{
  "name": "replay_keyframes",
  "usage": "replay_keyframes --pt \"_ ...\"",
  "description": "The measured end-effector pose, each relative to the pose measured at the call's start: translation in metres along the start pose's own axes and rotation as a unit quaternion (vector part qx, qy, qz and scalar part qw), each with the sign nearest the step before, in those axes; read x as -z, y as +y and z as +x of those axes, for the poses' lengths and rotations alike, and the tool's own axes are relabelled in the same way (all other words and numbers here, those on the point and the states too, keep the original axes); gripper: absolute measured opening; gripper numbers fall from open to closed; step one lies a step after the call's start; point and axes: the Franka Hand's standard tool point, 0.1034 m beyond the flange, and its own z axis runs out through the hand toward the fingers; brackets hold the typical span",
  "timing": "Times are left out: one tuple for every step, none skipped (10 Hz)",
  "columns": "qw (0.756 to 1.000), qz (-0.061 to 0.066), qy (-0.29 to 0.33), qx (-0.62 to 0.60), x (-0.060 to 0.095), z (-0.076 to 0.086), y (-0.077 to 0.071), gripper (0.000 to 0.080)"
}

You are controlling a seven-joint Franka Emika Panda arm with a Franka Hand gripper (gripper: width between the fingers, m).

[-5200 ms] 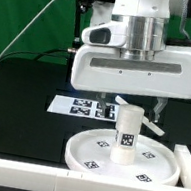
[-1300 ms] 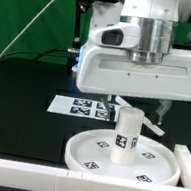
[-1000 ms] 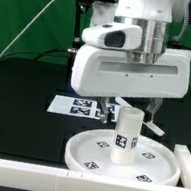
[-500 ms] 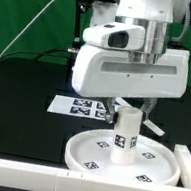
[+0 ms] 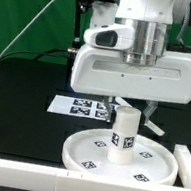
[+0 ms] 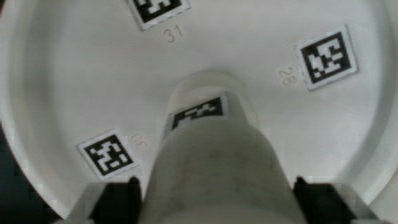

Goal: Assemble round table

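Leg (image 5: pixel 124 134) stands upright at the middle of the disc (image 5: pixel 74 147), your tool (image 5: pixel 128 112) pinching its top. You have open disc floor all round it, inside the raised rim.

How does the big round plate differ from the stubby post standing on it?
The disc is wide, flat and rimmed; the leg is a narrow cylinder. The disc lies flat on the table; the leg stands upright at its middle. The fingers flank the leg, not the disc. Both are white with black-and-white square tags.
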Motion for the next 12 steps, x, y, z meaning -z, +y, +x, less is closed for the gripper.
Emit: replay_keyframes --pt "0.998 -0.001 0.003 -0.058 -0.0002 0.0016 -0.0009 0.0406" --pt "0.993 -0.002 0.012 -0.115 -0.0004 0.0038 -0.0027 0.0406" --pt "0.985 -0.002 0.021 -0.171 -0.0004 0.0047 -0.0038 0.0406" --pt "0.972 -0.002 0.022 -0.233 -0.0005 0.0041 -0.0039 0.0406" --pt "0.957 -0.002 0.023 -0.291 -0.0006 0.0035 -0.0036 0.0406" --pt "0.931 0.005 0.021 -0.363 -0.0006 0.0029 -0.0030 0.0406" --pt "0.903 0.010 0.019 -0.430 -0.0009 0.0012 -0.0037 0.0406" --pt "0.885 0.016 0.018 -0.465 -0.0011 0.0000 -0.0044 0.0406" --pt "0.843 0.026 0.017 -0.538 -0.0012 -0.0009 -0.0046 0.0407" --pt "0.807 0.035 0.013 -0.589 -0.0007 -0.0018 -0.0043 0.0407" --pt "0.777 0.041 0.008 -0.628 -0.0007 -0.0023 -0.0043 0.0407" --pt "0.743 0.044 0.003 -0.668 -0.0007 -0.0023 -0.0051 0.0407"
